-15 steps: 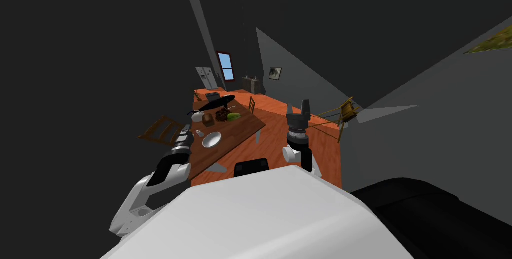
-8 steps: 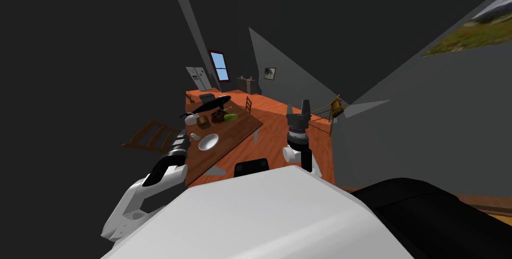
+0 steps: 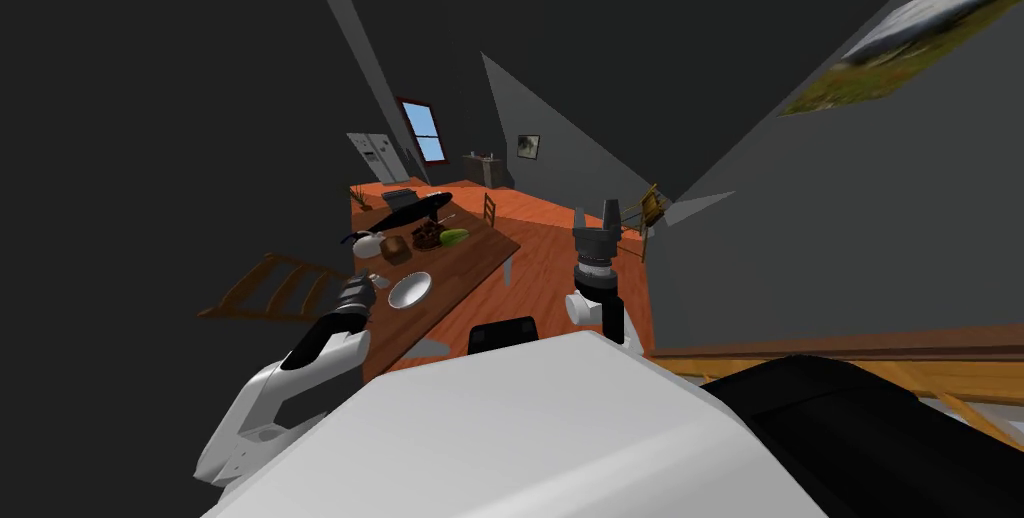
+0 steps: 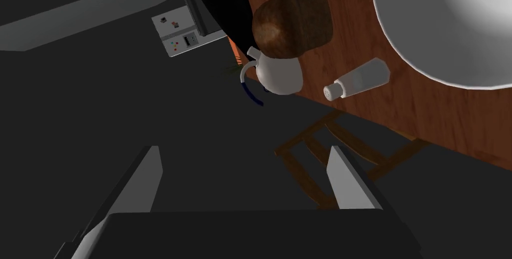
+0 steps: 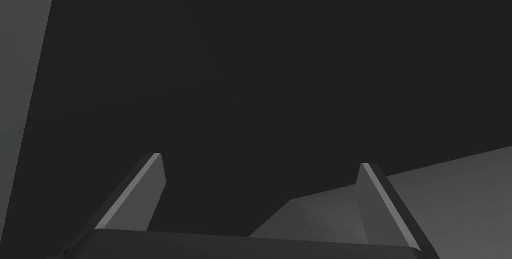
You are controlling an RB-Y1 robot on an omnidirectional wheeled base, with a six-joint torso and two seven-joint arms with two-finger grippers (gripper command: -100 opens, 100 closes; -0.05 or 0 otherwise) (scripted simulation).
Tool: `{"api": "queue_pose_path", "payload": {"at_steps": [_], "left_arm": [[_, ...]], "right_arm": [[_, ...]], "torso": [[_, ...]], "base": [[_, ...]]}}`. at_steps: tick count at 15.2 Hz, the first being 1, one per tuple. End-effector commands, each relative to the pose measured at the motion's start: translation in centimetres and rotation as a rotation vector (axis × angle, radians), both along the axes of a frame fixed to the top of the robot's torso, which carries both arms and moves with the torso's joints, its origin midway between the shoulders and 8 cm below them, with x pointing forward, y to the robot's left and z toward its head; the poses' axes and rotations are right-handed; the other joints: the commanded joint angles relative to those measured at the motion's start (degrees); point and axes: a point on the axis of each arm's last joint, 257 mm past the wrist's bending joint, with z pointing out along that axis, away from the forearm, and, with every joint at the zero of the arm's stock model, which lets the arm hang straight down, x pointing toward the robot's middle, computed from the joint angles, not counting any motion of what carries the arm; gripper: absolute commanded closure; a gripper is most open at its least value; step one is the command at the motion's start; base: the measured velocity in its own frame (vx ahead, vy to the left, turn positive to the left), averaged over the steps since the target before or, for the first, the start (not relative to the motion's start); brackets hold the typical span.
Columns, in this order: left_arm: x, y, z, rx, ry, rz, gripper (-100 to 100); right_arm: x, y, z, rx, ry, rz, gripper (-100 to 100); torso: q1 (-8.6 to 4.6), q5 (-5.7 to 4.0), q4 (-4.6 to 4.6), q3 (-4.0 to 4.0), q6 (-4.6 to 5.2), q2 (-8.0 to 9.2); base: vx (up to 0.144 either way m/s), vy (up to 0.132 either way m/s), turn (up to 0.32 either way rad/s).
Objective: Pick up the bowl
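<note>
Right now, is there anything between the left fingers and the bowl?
Yes. A small white shaker lies on its side on the table, roughly between the open left fingers and the bowl, close to the bowl's rim.

A brown wooden table (image 3: 468, 260) carries a white bowl (image 3: 410, 290) near its close end, a small white shaker (image 4: 356, 78) lying on its side just beside it. Farther along sit a white jug (image 4: 280, 73), a brown loaf (image 4: 292, 21), a green item (image 3: 454, 236) and a long black object (image 3: 420, 207).
</note>
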Motion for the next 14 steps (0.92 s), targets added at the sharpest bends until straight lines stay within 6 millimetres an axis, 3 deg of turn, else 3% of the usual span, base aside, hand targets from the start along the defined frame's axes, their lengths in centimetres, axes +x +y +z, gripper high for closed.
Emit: {"api": "queue_pose_path", "payload": {"at_steps": [1, 10, 13, 14], "left_arm": [[-1.1, 1.5, -1.3, -0.030, 0.042, 0.046, -100], [-5.2, 4.5, -6.1, -0.139, 0.190, 0.183, -100], [-5.7, 4.5, -6.8, -0.154, 0.221, 0.196, -100], [-6.9, 5.1, -7.8, -0.185, 0.249, 0.233, -100]], "right_arm": [[0.0, 0.0, 0.0, 0.000, 0.000, 0.000, 0], [0.0, 0.0, 0.0, 0.000, 0.000, 0.000, 0], [0.0, 0.0, 0.0, 0.000, 0.000, 0.000, 0], [0.0, 0.0, 0.0, 0.000, 0.000, 0.000, 0]], "torso": [[0.00, 0.00, 0.00, 0.00, 0.00, 0.00], [0.04, 0.01, 0.00, 0.00, 0.00, 0.00], [0.02, 0.01, 0.00, -0.01, 0.00, -0.02], [0.00, 0.00, -0.01, -0.02, -0.02, -0.03]], "base": [[-0.017, 0.025, -0.222], [-0.023, 0.028, -0.180], [-0.015, 0.022, -0.118], [-0.015, 0.010, -0.211]]}}
